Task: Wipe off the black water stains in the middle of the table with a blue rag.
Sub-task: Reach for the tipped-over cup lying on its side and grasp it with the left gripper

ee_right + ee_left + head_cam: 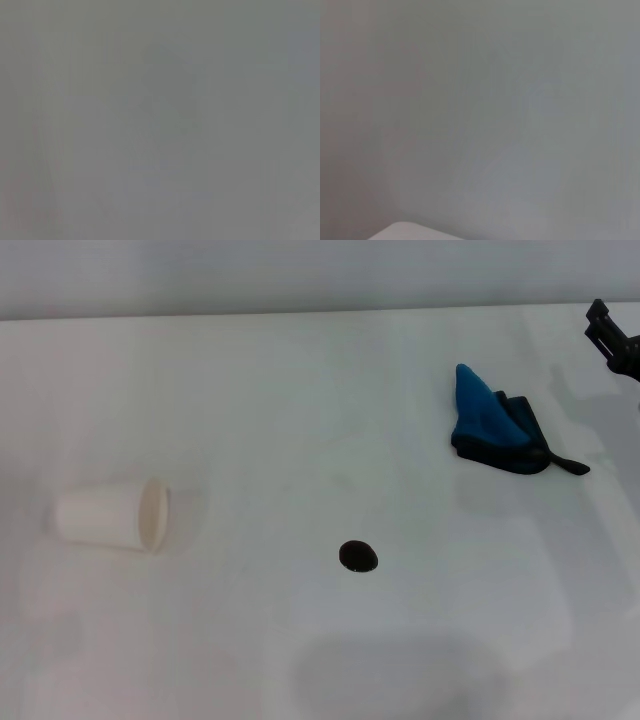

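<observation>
Pretty much only a plain grey-white blur is seen here, with a paler white corner (412, 232) caught at one edge; nothing else.

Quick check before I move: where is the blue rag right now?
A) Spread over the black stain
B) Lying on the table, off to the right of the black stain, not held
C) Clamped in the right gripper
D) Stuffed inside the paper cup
B: the blue rag sits bunched on the table, apart from the black stain, while the right gripper is beyond it at the edge of the head view, not touching it.
</observation>
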